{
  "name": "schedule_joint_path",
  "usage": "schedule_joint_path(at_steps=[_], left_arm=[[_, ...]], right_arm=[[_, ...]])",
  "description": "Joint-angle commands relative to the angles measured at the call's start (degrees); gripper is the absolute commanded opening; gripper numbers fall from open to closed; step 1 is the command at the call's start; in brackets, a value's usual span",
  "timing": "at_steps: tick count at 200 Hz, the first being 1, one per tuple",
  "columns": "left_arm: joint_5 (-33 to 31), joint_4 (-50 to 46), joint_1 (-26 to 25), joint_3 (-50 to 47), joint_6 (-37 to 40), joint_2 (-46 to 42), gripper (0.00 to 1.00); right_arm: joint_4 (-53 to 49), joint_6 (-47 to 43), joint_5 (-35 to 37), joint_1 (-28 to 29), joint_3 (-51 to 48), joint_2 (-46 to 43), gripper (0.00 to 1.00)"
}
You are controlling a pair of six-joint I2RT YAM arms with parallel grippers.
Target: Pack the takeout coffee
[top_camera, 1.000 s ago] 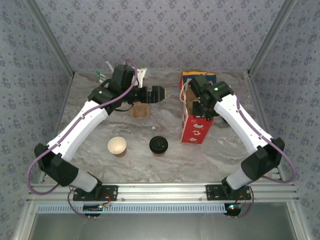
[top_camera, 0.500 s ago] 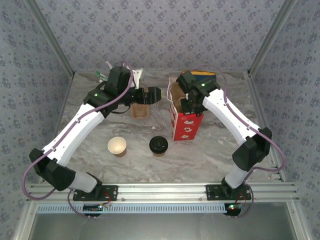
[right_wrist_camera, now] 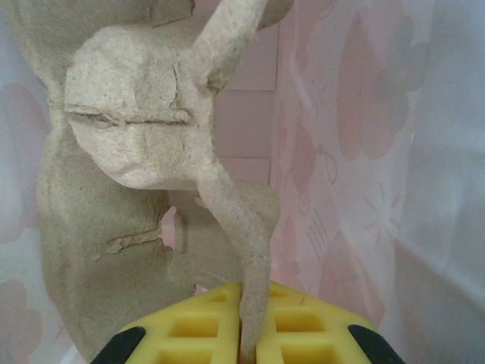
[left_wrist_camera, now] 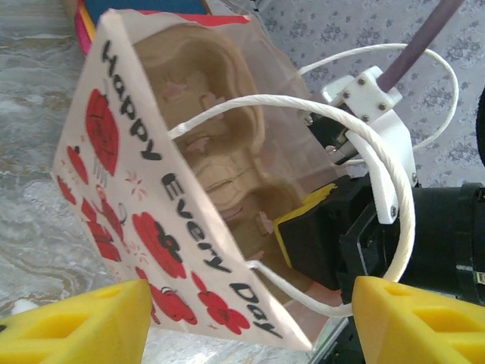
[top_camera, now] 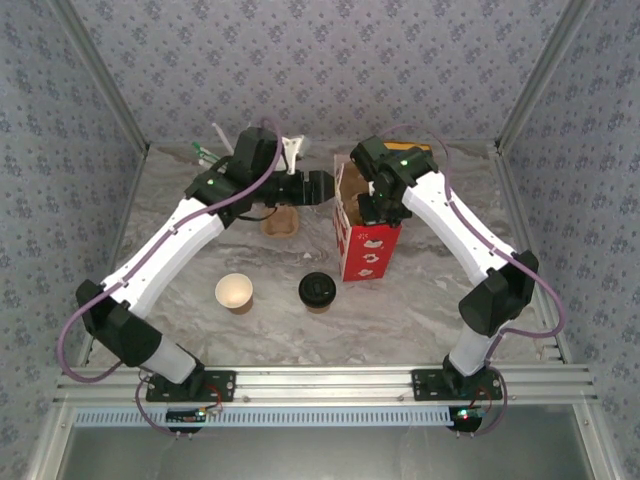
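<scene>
The takeout coffee (top_camera: 317, 291), a brown cup with a black lid, stands upright at the table's front middle, apart from both arms. A white and red paper bag (top_camera: 365, 240) printed "Happy Every Day" (left_wrist_camera: 144, 197) stands just behind and to the right of it. My right gripper (top_camera: 377, 203) reaches into the bag's mouth and, in the right wrist view, the gripper (right_wrist_camera: 254, 345) is shut on a rim of the moulded cardboard tray (right_wrist_camera: 136, 144) inside. My left gripper (top_camera: 325, 187) is at the bag's left rim; the gripper (left_wrist_camera: 254, 326) is open, with the bag's corner and white string handle (left_wrist_camera: 318, 299) between its fingers.
A lidless paper cup (top_camera: 234, 292) stands left of the coffee. A brown paper piece (top_camera: 280, 222) lies under the left arm. Straws and packets (top_camera: 208, 150) sit at the back left corner, and a blue and yellow box (top_camera: 418, 153) behind the bag. Walls enclose three sides.
The right arm carried the bag leftward toward the middle. The left gripper came up to the bag's rim and its jaws narrowed around the corner and handle.
</scene>
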Motion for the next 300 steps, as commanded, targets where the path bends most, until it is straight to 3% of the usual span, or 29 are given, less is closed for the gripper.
schedule_joint_path(at_steps=[1, 27, 105, 172, 213, 300], left_arm=[[1.0, 0.2, -0.5, 4.0, 0.9, 0.2, 0.67], [0.4, -0.1, -0.5, 5.3, 1.5, 0.4, 0.62], [-1.1, -1.2, -1.7, 5.9, 2.8, 0.9, 0.62], [-1.1, -1.7, -2.0, 6.7, 2.9, 3.2, 0.12], [-0.6, 0.0, -2.6, 5.1, 1.6, 2.7, 0.02], [-0.2, 4.8, -3.6, 0.7, -1.1, 0.8, 0.00]], right_arm=[[-2.2, 0.0, -0.8, -0.6, 1.6, 0.6, 0.10], [-2.1, 0.1, -1.8, -0.9, 1.2, 0.4, 0.10], [-1.6, 0.6, -5.1, -2.0, 1.7, 0.6, 0.10], [-1.8, 0.7, -6.2, -2.4, 2.7, 0.8, 0.11], [-2.2, 0.8, -7.2, -2.7, 4.3, 1.9, 0.11], [-2.6, 2.4, -9.9, -3.6, 2.9, 2.4, 0.11]])
